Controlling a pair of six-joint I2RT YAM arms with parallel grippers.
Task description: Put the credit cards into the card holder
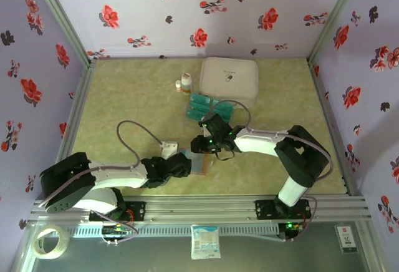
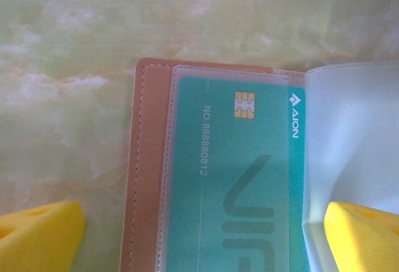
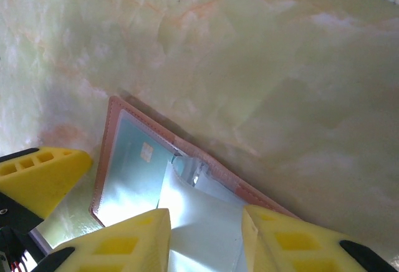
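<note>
The card holder [image 1: 201, 163] lies open on the table between both arms, reddish-brown [image 2: 146, 160] outside with pale sleeves inside. A teal credit card [image 2: 230, 178] with a gold chip sits under a clear sleeve on its left half; it also shows in the right wrist view as the card [image 3: 134, 166] inside the card holder [image 3: 222, 174]. My left gripper [image 2: 199, 244] is wide open, one yellow finger on the table, the other on a pale sleeve page. My right gripper [image 3: 206, 241] hovers over the holder, jaws apart, a pale sleeve page between them. More teal credit cards [image 1: 202, 105] lie behind.
Those spare cards rest in a clear plastic tray [image 1: 191, 115] behind the holder. A large white lidded box [image 1: 229, 78] and two small bottles [image 1: 184, 82] stand farther back. Flowered walls close in three sides. A tape roll [image 1: 50, 242] lies off the table's near left.
</note>
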